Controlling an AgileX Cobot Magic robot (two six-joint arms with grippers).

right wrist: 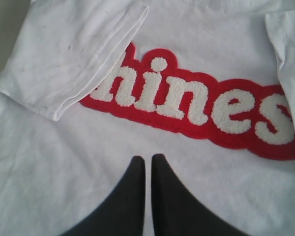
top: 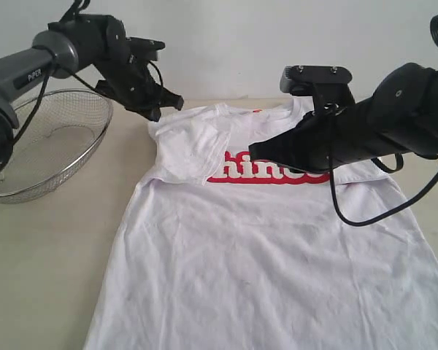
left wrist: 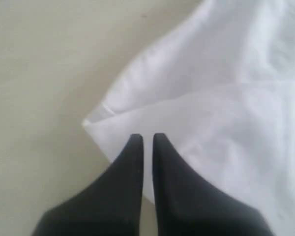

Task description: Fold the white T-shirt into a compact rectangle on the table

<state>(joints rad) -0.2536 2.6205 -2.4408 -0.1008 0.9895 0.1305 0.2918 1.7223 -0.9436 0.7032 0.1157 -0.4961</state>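
A white T-shirt (top: 263, 248) lies flat, face up, on a pale table (top: 51, 255). Its long axis runs from collar at the far edge to hem at the near edge. One sleeve (top: 186, 149) is folded inward over the start of the red lettering (right wrist: 196, 105). The left gripper (top: 163, 109) hovers over that folded shoulder corner, jaws closed and holding nothing. The right gripper (top: 254, 151), also closed and empty, hangs over the chest, just hem-side of the lettering. A wire basket (top: 80, 157) sits towards the table's left edge. The unfolded body lies nearwards of both claws; the right seems closer to it.
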